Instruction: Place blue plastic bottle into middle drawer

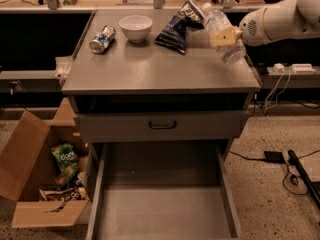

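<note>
The blue plastic bottle (220,28), clear with a white cap and a pale label, is held tilted in the air above the right side of the cabinet top (150,66). My gripper (225,36) is shut on its middle, and the arm reaches in from the right. The middle drawer (160,204) stands pulled out below, a wide grey tray with a bare floor.
On the cabinet top lie a soda can (102,38), a white bowl (136,27) and a dark chip bag (179,26). A shut drawer front with a black handle (162,125) is above the open tray. An open cardboard box (45,184) of snacks stands on the floor at left. Cables (280,159) lie at right.
</note>
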Controlling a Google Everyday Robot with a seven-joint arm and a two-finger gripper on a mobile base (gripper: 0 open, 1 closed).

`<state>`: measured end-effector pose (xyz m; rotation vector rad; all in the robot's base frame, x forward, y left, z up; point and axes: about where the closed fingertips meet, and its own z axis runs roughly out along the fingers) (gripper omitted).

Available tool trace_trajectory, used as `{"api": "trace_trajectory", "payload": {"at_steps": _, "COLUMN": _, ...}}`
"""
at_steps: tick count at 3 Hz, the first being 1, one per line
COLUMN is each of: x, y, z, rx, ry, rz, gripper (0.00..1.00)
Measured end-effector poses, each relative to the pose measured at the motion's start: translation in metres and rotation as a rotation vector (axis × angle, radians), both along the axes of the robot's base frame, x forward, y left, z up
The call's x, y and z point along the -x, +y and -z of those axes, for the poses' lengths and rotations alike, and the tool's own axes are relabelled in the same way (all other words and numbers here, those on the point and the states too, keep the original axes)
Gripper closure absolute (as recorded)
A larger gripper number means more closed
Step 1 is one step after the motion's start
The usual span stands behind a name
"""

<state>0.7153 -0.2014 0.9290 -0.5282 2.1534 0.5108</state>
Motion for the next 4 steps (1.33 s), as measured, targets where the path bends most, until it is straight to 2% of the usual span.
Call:
{"api": "trace_trajectory", "payload": {"at_steps": 1, "x": 0.0, "y": 0.001, "z": 0.003, "rx": 0.03, "ry": -0.017, "rz": -0.025, "gripper": 1.0}}
{"api": "trace_trajectory", "payload": {"at_steps": 2, "x": 0.0, "y": 0.003, "z": 0.006, "rx": 0.023, "ry": -0.011, "rz": -0.032, "gripper": 1.0}}
{"api": "trace_trajectory", "payload": {"at_steps": 3, "x": 0.032, "y": 0.011, "z": -0.003, "rx": 0.004, "ry": -0.041, "rz": -0.107, "gripper": 1.0}}
{"api": "trace_trajectory", "payload": {"at_steps": 4, "x": 0.09, "y": 0.022, "z": -0.009, "rx": 0.012, "ry": -0.105, "rz": -0.235, "gripper": 1.0}}
